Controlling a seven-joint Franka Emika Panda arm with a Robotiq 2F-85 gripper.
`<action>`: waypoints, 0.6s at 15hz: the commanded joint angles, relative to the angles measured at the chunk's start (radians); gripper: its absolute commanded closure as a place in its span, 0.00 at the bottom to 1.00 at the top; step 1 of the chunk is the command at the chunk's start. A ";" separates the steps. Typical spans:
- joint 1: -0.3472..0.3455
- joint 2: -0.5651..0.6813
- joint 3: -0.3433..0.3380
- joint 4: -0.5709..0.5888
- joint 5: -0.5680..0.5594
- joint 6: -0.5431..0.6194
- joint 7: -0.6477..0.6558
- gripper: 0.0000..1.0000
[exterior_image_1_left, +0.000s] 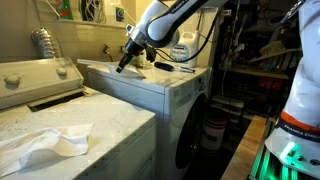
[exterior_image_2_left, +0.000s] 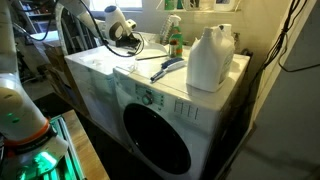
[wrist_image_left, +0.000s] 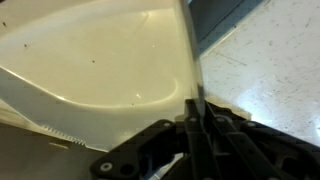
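Note:
My gripper (exterior_image_1_left: 122, 66) hangs over the far left edge of a white laundry machine's top (exterior_image_1_left: 165, 85). In an exterior view it (exterior_image_2_left: 113, 42) is at the far end of that top. In the wrist view the two black fingers (wrist_image_left: 195, 108) are closed on the thin edge of a white plastic piece. Below them lie a cream, smooth curved surface (wrist_image_left: 100, 60) and a speckled white surface (wrist_image_left: 270, 60), split by a thin raised edge. A dark tool (exterior_image_1_left: 162, 66) lies on the top just right of the gripper.
A white cloth (exterior_image_1_left: 45, 145) lies on the near machine. A white detergent jug (exterior_image_2_left: 210, 58), a green bottle (exterior_image_2_left: 174, 42) and a long-handled brush (exterior_image_2_left: 168, 68) stand on the front-loader's top (exterior_image_2_left: 150, 85). Its round door (exterior_image_2_left: 155, 140) faces the aisle.

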 joint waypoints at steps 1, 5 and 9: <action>-0.155 -0.071 0.157 -0.145 0.165 0.074 -0.142 0.98; -0.326 -0.099 0.330 -0.192 0.338 0.100 -0.301 0.98; -0.464 -0.107 0.451 -0.204 0.474 0.078 -0.439 0.98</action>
